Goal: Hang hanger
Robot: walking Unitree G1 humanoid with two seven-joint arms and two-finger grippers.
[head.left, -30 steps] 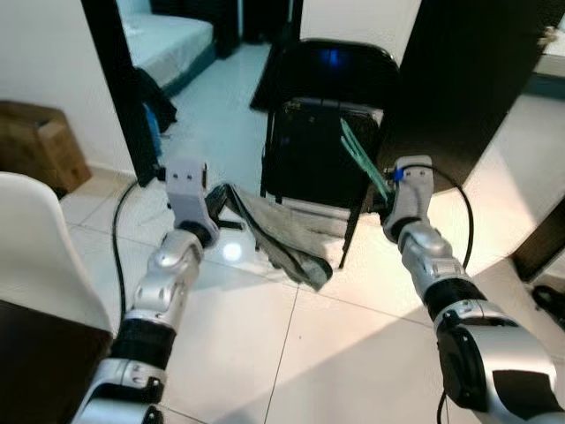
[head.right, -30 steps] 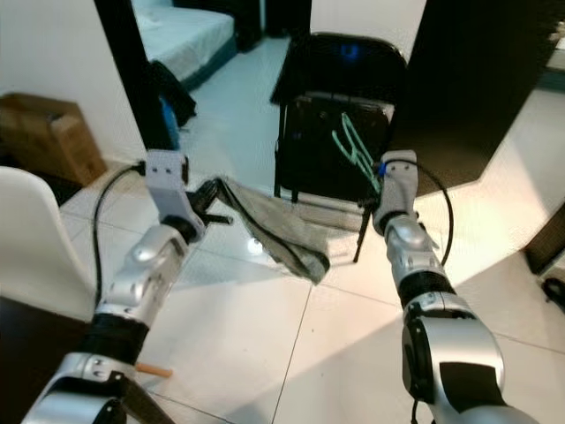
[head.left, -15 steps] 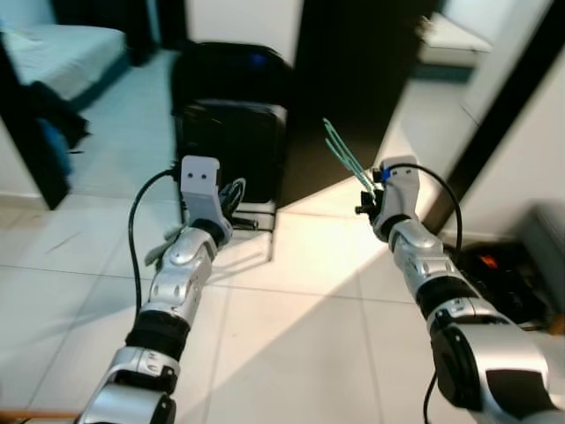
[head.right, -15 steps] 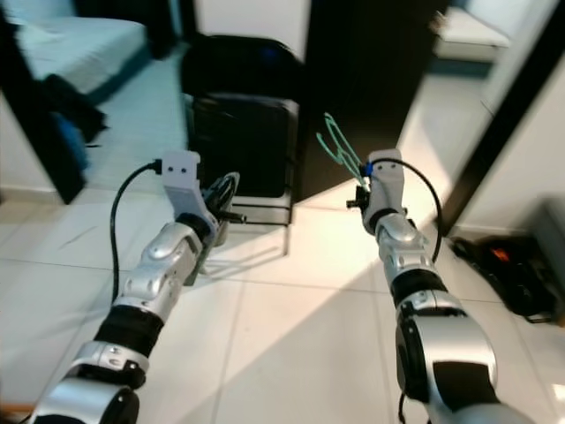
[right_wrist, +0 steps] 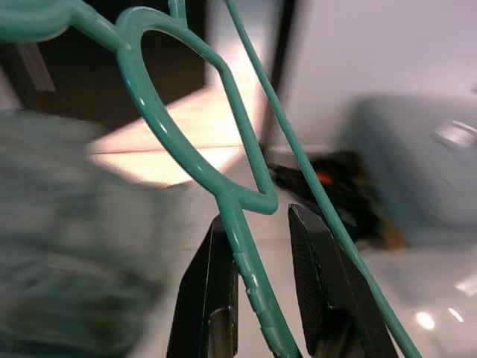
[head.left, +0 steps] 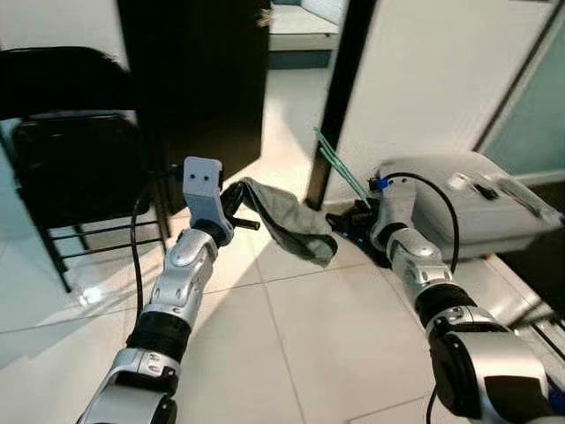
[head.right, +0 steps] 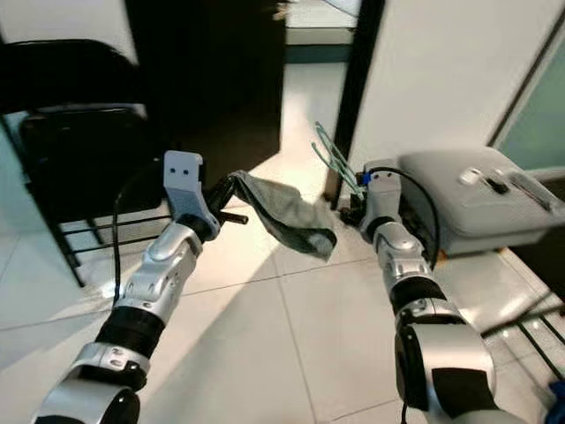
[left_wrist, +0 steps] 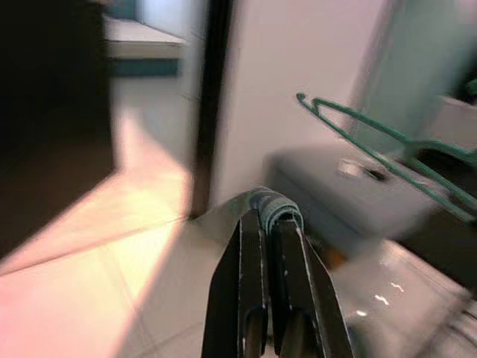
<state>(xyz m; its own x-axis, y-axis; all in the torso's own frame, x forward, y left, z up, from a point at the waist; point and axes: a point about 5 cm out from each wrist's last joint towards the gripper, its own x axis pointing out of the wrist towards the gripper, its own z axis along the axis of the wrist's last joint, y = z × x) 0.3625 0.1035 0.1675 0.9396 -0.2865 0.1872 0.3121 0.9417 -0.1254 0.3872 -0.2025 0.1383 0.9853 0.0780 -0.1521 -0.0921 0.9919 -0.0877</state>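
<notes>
Thin green wire hanger (right_wrist: 246, 190): light, springy, clamped in right hand (right_wrist: 261, 298). Left hand (left_wrist: 270, 298) pinching limp grey cloth (head.left: 287, 216).

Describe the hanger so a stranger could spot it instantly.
Start at the grey case on the floor by the white wall. Just before it, the right gripper holds the hanger, a thin green wire frame sticking upward, unlike the limp grey cloth in the left gripper.

A thin green hanger (head.left: 340, 166) is held upright, tilted left, at the right (hook end hidden). A grey-green garment (head.left: 287, 219) is draped in mid-air left of it.
</notes>
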